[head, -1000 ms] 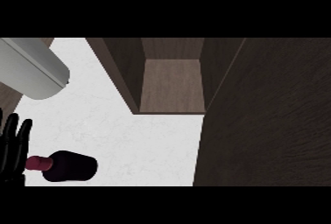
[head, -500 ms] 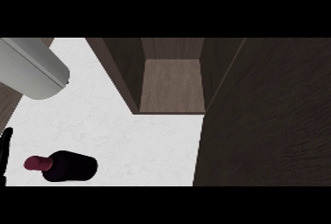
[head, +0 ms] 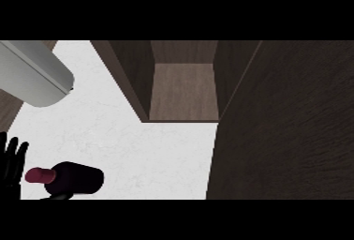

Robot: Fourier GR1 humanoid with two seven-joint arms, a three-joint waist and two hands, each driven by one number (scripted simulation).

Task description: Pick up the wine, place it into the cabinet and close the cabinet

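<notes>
Reappearing beside the wine (head: pixel 75 178), the left hand (head: pixel 10 163) shows more of its straight fingers.

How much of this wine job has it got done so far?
Nothing looks finished. The wine bottle sits on the counter, not yet picked up; the left hand is open beside it, fingers straight. The cabinet is open, with no bottle inside. Left: grasp the bottle, set it inside, close the cabinet.
</notes>
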